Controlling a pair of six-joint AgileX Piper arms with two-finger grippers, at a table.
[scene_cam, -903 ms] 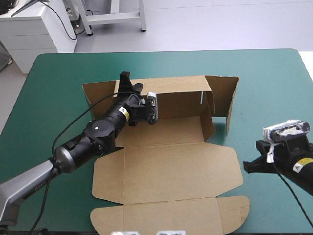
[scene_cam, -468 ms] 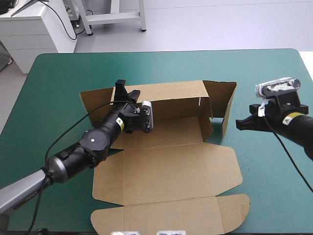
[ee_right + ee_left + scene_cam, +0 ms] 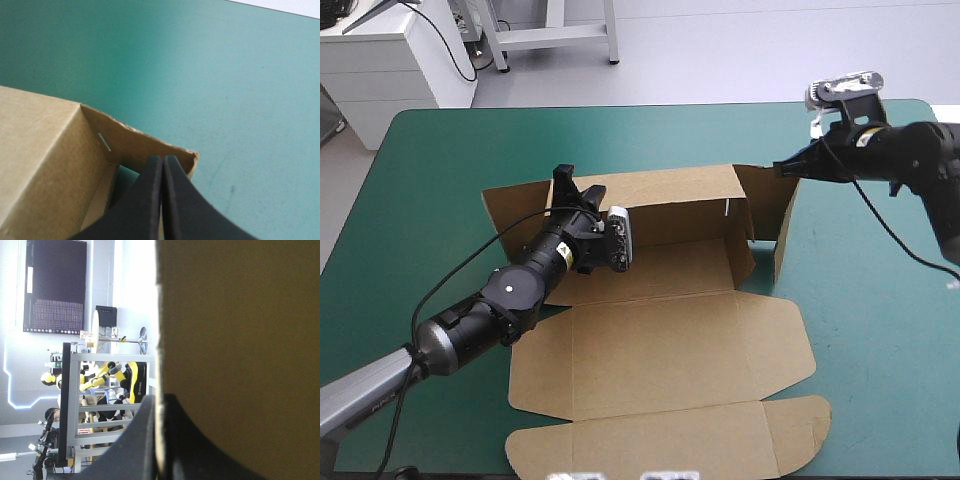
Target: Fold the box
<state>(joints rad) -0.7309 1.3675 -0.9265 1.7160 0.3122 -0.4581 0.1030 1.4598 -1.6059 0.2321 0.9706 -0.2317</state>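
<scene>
At mid-table the box point(image 3: 660, 340) lies open on the teal-green cover point(image 3: 440, 150). Its lid and near flaps are flat, its far wall point(image 3: 670, 195) is raised, and its right flap point(image 3: 785, 205) stands at an angle off that wall's right end.

The high view alone shows both arms at once. The left gripper point(image 3: 575, 188) sits on the far wall's top edge near its left end. The right gripper point(image 3: 778, 167) points at the right flap's far top corner.

Only the left wrist view shows the grip itself: 2 black fingers all but together, with the brown board's edge clamped between them. Only the right wrist view shows the other 2 fingers pressed together into 1 point, its tip at the flap's top edge; whether it touches, I cannot tell. That view also shows a narrow slot point(image 3: 104, 141) in the board by the fold.

The cover is plain and smooth. A yellow label point(image 3: 570, 258) on the left arm is too small to read.
</scene>
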